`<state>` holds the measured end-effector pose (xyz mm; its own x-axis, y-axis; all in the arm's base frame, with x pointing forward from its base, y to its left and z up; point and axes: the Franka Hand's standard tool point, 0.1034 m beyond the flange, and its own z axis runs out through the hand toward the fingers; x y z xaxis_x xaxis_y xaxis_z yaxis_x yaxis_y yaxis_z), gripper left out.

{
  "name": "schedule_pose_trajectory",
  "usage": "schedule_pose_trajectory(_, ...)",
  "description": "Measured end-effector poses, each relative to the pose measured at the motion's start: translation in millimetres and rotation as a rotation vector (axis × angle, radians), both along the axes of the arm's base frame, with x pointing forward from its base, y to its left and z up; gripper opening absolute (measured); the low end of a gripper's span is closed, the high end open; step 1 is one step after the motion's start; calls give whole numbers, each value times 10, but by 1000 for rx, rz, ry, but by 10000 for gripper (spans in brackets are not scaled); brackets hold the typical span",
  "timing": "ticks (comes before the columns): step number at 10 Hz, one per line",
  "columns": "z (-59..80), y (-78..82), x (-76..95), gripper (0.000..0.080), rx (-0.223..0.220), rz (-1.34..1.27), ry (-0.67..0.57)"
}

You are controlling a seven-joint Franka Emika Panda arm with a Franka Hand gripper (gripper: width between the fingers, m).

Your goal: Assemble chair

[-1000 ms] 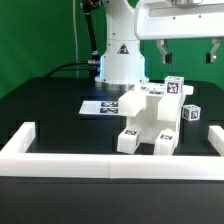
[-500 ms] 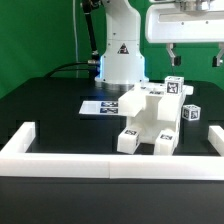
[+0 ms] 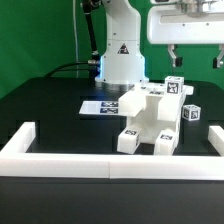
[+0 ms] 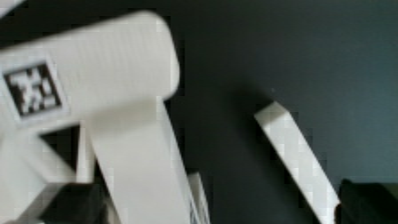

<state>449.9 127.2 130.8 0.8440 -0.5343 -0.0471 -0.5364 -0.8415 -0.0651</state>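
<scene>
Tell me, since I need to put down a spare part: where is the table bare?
Bare black table lies on the exterior view's left, between the border wall and the marker board. It is crowded around the chair and the small cube.

The chair [image 3: 150, 118] stands on the table [image 3: 50, 105], behind the border wall [image 3: 100, 160].
</scene>
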Motion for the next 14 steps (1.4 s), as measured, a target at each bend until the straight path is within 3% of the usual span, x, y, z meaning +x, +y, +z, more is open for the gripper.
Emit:
schedule_pose_trajectory(2, -88, 44, -128, 649, -5, 3, -3)
schedule_pose_trajectory(6, -117, 49, -149, 649, -3, -2, -11)
schedule_pose_trajectory(10, -330, 158, -505, 649, -15, -30, 5)
schedule_pose_trajectory(14, -354, 167, -532, 649, -18, -25, 7)
